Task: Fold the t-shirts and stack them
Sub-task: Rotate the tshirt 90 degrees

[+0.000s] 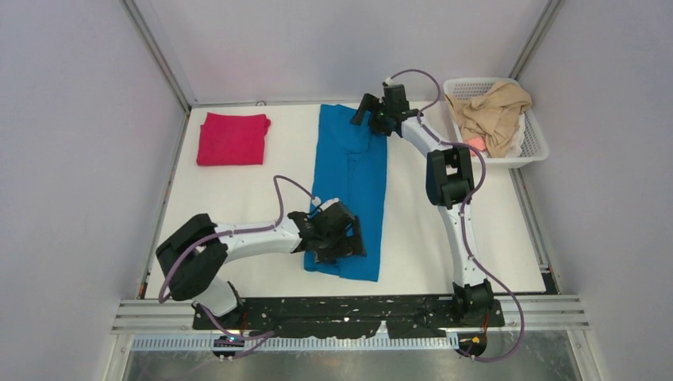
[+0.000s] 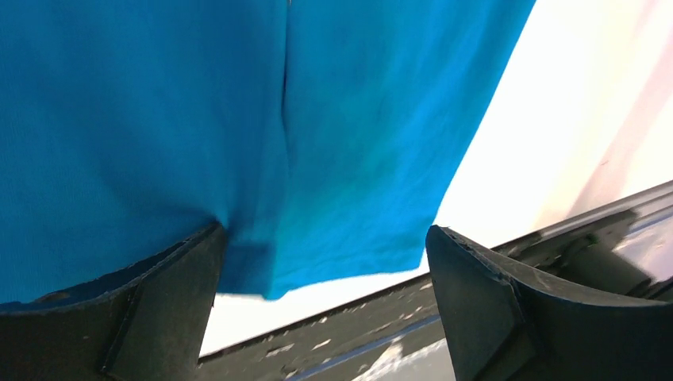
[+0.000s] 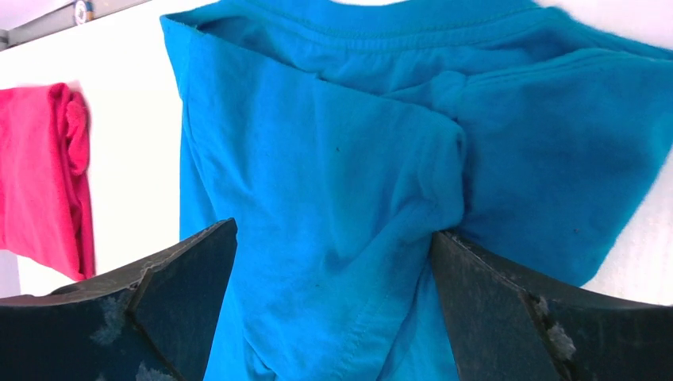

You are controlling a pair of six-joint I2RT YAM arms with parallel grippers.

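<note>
Showing in wrist and top views: left end effector [image 2: 324, 238], right end effector [image 3: 333, 234] spread, perhaps touching blue t-shirt [image 1: 353, 171].

Long blue t-shirt [image 1: 354, 178], folded crimson t-shirt [image 1: 232, 139]

No text, label, brand or number is readable anywhere (the small round mark [image 3: 80, 9], upper left in the right wrist view, is too blurred).

The top camera looks down from above the near edge, covering the whole tabletop [image 1: 238, 198]. Both wrist cameras hang close over the blue t-shirt [image 1: 353, 182], shared by all views.
</note>
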